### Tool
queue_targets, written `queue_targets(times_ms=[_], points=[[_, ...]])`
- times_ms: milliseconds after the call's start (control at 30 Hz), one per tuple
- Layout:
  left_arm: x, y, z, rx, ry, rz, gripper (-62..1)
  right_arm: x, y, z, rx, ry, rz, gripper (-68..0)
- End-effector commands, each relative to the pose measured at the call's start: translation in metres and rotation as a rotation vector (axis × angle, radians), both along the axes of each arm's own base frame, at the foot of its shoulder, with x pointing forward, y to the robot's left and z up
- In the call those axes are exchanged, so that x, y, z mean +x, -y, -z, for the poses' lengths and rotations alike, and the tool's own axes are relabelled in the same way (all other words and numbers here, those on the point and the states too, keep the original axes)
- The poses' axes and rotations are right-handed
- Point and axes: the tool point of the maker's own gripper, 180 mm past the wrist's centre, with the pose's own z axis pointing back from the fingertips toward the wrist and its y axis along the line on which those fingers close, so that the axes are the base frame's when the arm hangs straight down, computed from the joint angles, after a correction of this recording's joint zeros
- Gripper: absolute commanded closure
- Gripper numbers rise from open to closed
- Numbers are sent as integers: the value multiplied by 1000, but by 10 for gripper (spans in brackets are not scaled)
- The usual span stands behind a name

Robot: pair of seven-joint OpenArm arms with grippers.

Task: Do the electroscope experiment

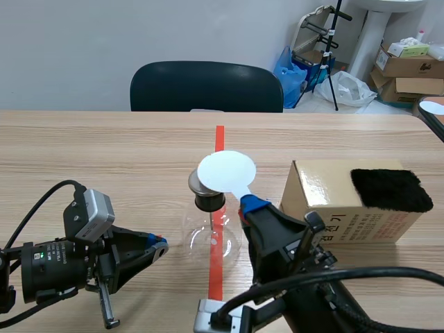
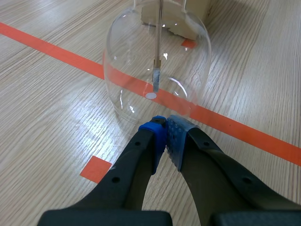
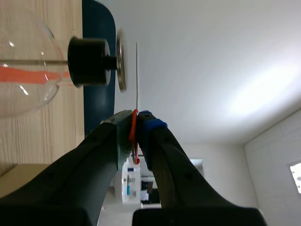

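The electroscope, a clear glass flask (image 1: 211, 239) with a black stopper (image 1: 208, 201) and a metal top plate (image 1: 196, 182), stands on the centre tape line. My right gripper (image 1: 248, 205) is shut on the handle of a round white disc (image 1: 227, 170), which hangs just over the top plate. The right wrist view shows the disc (image 3: 137, 70) edge-on, a small gap from the plate (image 3: 121, 60), with the gripper (image 3: 136, 117) pinching its red handle. My left gripper (image 2: 165, 129) is shut on nothing, low on the table just left of the flask (image 2: 155, 61), whose inner rod (image 2: 157, 56) hangs straight.
A cardboard box (image 1: 333, 208) with a black fur pad (image 1: 390, 189) on top stands right of the flask, close to my right arm. A dark chair (image 1: 207, 85) stands behind the table's far edge. Boxes and bags lie at the back right.
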Motion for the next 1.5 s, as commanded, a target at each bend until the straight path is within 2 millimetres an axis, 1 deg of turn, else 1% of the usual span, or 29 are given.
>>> queue_targets(times_ms=[0, 133, 267, 1467], points=[[4, 6, -11, -39, 22, -1, -17, 2, -2, -8, 6, 31, -20, -11], [4, 6, -11, -39, 22, -1, -17, -4, -9, -8, 0, 32, -69, -11], [4, 6, -11, -39, 22, -1, -17, -5, -11, -7, -1, 32, -83, -11], [4, 6, -11, -39, 23, -1, -17, -5, -11, -8, -1, 32, -79, -11]])
